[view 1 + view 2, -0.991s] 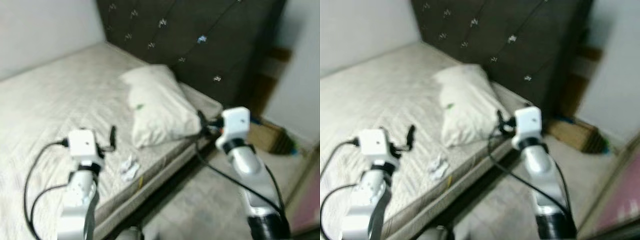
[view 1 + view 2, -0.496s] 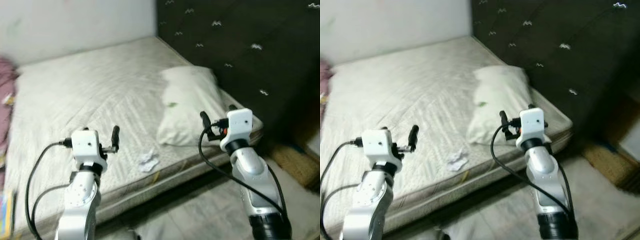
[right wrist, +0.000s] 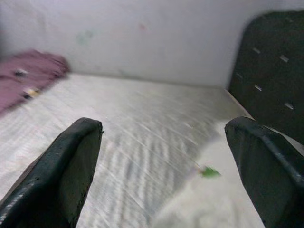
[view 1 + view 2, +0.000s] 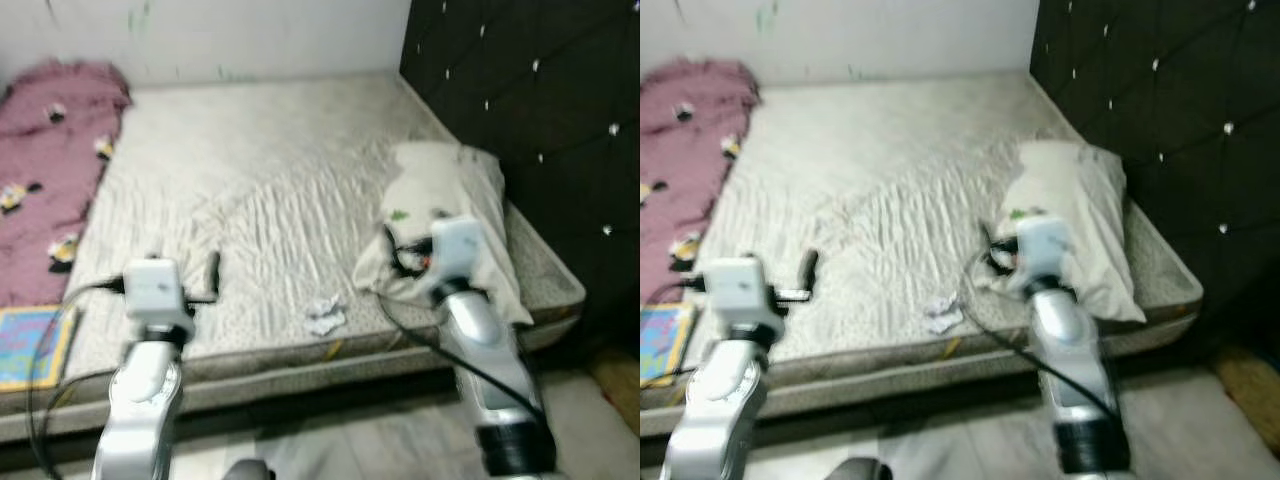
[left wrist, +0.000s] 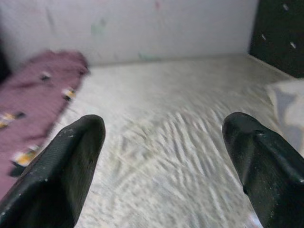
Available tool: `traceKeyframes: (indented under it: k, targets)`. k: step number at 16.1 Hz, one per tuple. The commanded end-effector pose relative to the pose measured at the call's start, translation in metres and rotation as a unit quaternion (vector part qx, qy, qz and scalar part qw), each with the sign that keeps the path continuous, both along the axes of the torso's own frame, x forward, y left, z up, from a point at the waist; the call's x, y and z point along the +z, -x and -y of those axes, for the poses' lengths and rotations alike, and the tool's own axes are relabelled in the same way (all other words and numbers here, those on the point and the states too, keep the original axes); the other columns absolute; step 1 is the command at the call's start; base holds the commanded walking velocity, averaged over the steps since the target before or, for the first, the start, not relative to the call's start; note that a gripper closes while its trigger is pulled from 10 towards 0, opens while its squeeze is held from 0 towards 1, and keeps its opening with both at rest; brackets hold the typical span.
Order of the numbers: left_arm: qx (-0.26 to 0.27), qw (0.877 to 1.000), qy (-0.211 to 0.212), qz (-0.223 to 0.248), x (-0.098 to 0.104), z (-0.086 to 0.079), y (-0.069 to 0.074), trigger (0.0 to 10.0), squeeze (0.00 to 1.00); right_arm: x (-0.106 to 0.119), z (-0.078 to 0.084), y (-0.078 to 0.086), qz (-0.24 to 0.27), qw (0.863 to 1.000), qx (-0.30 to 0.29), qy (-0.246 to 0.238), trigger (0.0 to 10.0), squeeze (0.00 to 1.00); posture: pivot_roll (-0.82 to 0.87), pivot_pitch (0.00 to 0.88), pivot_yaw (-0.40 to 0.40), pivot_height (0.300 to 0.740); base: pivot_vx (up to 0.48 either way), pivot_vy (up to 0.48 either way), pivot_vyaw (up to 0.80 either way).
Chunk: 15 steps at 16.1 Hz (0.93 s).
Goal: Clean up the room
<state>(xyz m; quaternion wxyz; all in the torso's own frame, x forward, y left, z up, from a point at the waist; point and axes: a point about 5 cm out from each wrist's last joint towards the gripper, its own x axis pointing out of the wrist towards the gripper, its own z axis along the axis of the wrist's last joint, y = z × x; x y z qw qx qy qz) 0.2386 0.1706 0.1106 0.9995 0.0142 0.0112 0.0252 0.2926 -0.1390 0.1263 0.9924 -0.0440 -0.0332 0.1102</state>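
**Q:** What's the head cam giving you?

**Me:** Crumpled paper [image 4: 324, 314] near the bed [image 4: 270, 180] edge, between my arms. Looks light and squashy, so I'd pinch it across the middle.

**Q:** Wrists?

**Me:** Left claw [image 5: 164, 156] spread wide over the mattress, right claw [image 3: 166, 161] the same, both empty.

The bed [image 4: 270, 190] wears a pale grey-white quilted sheet. At nine o'clock lies a mauve-pink blanket [image 4: 50, 150] dotted with small white and dark flowers. The pillow [image 4: 450, 200] is off-white with a green fleck. The headboard [image 4: 530, 90] is near-black, tufted with glinting studs. A white crumpled paper [image 4: 324, 314] sits at six o'clock; a blue-and-yellow book [image 4: 30, 345] at eight.
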Motion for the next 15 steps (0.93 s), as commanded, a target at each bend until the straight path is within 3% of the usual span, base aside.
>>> traceKeyframes:
  k: [1,4,15]
  targets:
    - [-0.013,1.000,0.005,0.012,0.0045,0.0046,-0.0001,10.0,0.00,0.0010,0.0099,-0.0012,0.002,1.000,-0.019,-0.002,10.0,0.00,0.00,0.000,-0.005,0.740,0.000,0.000,0.77]
    - [-0.023,1.000,0.010,0.016,0.0066,0.0048,-0.0001,10.0,0.00,0.0020,0.0096,-0.0034,0.004,1.000,-0.021,-0.007,10.0,0.00,0.00,0.000,-0.005,0.740,0.000,0.000,0.26]
    - [-0.036,0.999,0.021,0.018,0.0062,0.0069,0.0003,10.0,0.00,0.0023,0.0114,-0.0048,0.006,1.000,-0.026,-0.004,10.0,0.00,-0.01,0.000,-0.008,0.740,0.323,0.000,0.00]
